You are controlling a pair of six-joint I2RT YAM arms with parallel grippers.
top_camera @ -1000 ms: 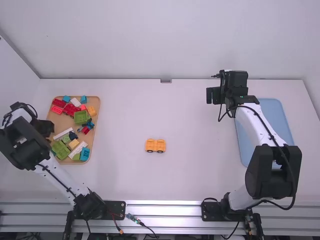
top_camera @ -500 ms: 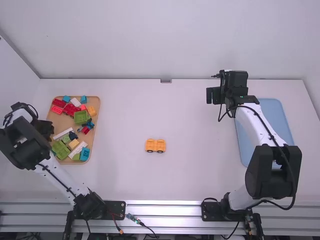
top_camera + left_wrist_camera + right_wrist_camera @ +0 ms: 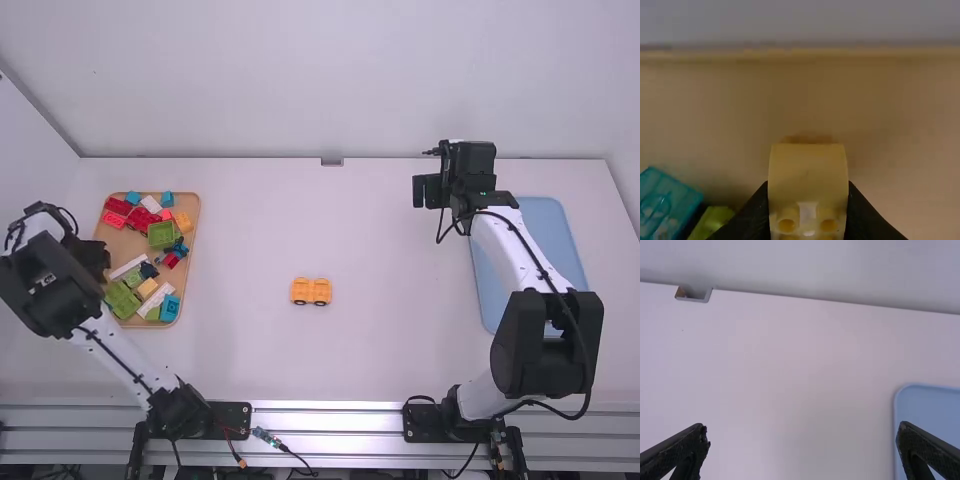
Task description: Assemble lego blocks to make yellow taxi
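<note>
A gripper could pass near to far over the tabletop (image 3: 250,220) between the tan tray (image 3: 120,245) and the orange wheeled piece (image 3: 311,291). The left arm (image 3: 45,290) obstructs the tan tray's left side; blocks (image 3: 162,235) crowd its right. The right arm (image 3: 530,265) overhangs the blue tray (image 3: 548,240).

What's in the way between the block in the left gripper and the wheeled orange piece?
Loose blocks, including a dark blue one, then the tan tray's rim. Past that, nothing visible before the wheeled piece. Lifting the yellow block over should probably do.
</note>
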